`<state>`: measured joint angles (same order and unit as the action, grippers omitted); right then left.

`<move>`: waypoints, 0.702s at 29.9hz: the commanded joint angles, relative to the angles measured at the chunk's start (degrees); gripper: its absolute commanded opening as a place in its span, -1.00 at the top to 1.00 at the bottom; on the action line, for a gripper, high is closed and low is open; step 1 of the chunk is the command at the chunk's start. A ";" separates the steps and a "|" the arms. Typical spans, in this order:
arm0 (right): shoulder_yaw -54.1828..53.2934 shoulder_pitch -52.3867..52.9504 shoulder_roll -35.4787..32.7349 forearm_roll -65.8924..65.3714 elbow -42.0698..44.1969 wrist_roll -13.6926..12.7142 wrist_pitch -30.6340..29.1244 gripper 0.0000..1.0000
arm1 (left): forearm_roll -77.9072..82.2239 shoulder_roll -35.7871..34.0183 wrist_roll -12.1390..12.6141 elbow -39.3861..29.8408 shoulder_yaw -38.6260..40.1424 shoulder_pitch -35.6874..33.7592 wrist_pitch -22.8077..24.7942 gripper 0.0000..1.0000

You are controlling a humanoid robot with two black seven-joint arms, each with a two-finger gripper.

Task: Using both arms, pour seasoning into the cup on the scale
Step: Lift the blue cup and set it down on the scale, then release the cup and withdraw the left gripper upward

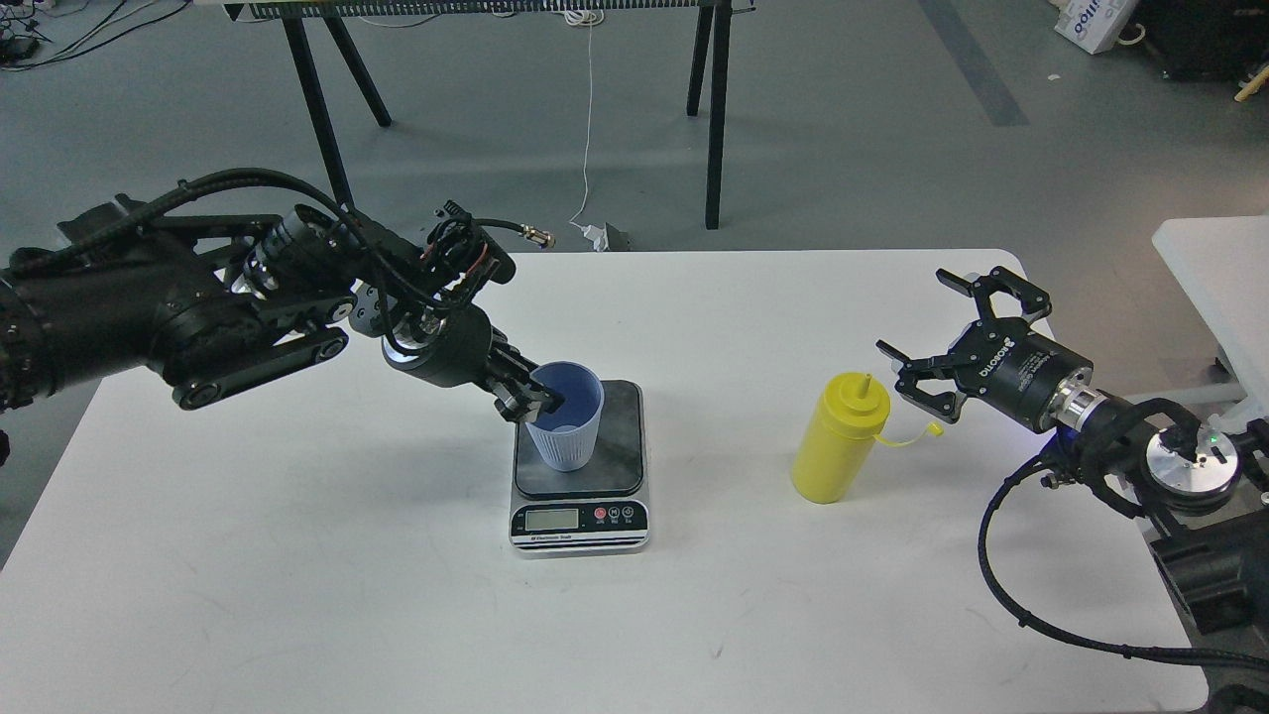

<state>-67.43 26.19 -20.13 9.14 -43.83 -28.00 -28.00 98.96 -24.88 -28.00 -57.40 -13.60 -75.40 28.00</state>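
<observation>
- The cup (567, 415) stood on the scale (581, 466), toward the platform's left side, upright, with no grip on it.
- The left gripper (535, 397) was open at the cup's left rim, one finger seemingly inside the wall and one outside. A hold there would likely steady a light cup against tipping while something is poured in.
- The scale sat near the middle of the white table (297, 555), its display and buttons facing the robot, so the reading could be watched.
- The bottle (838, 436) stood upright on the table, well right of the scale, its nozzle uncovered and its tethered cap (932, 429) hanging off to the right, so it looked ready for pouring.
- The right gripper (927, 382) hovered just beside the bottle's top with fingers spread wide, touching nothing, lined up as if for a side grasp of the body.
- By my judgement pouring had not begun: the bottle was not yet lifted.
</observation>
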 commanded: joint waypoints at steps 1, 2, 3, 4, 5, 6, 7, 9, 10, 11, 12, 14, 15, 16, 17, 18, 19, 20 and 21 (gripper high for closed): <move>1.15 0.70 -0.26 -0.09 -0.03 0.00 0.00 -0.93 | -2.79 -1.65 0.00 0.18 0.76 -0.45 0.00 -0.97; 1.85 1.05 -0.43 -0.09 -0.03 0.00 0.00 -0.93 | -4.20 -2.53 0.00 0.18 1.20 -0.62 0.00 -0.98; 2.73 1.57 -0.87 -0.09 -0.03 0.00 0.00 -0.93 | -5.60 -3.23 0.00 0.18 1.55 -0.63 0.00 -0.98; 3.96 2.54 -1.48 -0.18 -0.11 0.00 0.00 -0.93 | -7.18 -3.94 0.00 0.27 1.99 -0.71 0.00 -0.98; 5.45 4.11 -2.45 -0.18 -0.12 0.00 0.00 -0.93 | -9.11 -4.64 0.00 0.36 2.43 -0.98 0.00 -0.98; 7.03 5.78 -3.33 -0.09 -0.20 0.00 0.00 -0.93 | -10.70 -5.26 0.00 0.53 2.52 -1.41 0.00 -0.98; 8.87 7.45 -4.21 -0.09 -0.38 0.00 0.00 -0.93 | -12.37 -5.87 0.00 1.14 2.70 -2.11 0.00 -0.98; 10.91 11.06 -5.96 0.17 -1.78 0.00 0.00 -0.94 | -16.67 -6.67 0.00 3.68 3.49 -3.00 0.00 -0.98; 10.39 12.46 -7.28 0.96 -2.83 0.00 0.00 -0.95 | -19.48 -6.67 0.00 6.05 4.27 -2.91 0.00 -0.98; 8.91 13.35 -8.68 1.75 -3.71 0.00 0.00 -0.95 | -22.29 -6.67 0.00 8.86 5.33 -2.74 0.00 -0.98; 6.19 13.36 -10.00 3.50 -4.50 0.00 0.00 -0.95 | -25.19 -6.32 0.00 11.93 6.29 -2.56 0.00 -0.98; 1.79 12.83 -12.38 9.46 -5.91 0.00 0.00 -0.95 | -31.25 -5.97 0.00 17.82 8.32 -2.21 0.00 -0.98; 0.47 12.05 -13.35 13.58 -6.61 0.00 0.00 -0.95 | -34.41 -5.88 0.00 20.11 9.28 -2.12 0.00 -0.98; -1.29 10.21 -14.49 19.19 -7.32 0.00 0.00 -0.95 | -38.62 -5.70 0.00 22.31 10.16 -1.77 0.00 -0.98; -2.61 7.67 -15.45 25.25 -7.67 0.00 0.00 -0.95 | -42.93 -5.09 0.00 24.16 10.78 -1.33 0.00 -0.98; -4.10 5.38 -15.73 30.27 -7.67 0.00 0.00 -0.95 | -46.71 -4.30 0.00 25.48 11.05 -0.98 0.00 -0.98; -6.03 2.66 -15.73 35.19 -7.67 0.00 0.00 -0.96 | -50.93 -3.34 0.00 27.15 11.14 -0.63 0.00 -0.98; -7.36 0.11 -15.55 38.63 -7.67 0.00 0.00 -0.96 | -54.28 -2.72 0.00 28.47 11.14 -0.63 0.00 -0.98; -8.59 -2.96 -15.20 41.54 -7.67 0.00 0.00 -0.96 | -57.88 -2.02 0.00 29.79 11.14 -0.45 0.00 -0.98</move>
<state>-72.13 30.52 -35.45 40.22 -51.35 -27.99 -28.00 51.15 -28.79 -27.99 -31.61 -2.78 -76.38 27.99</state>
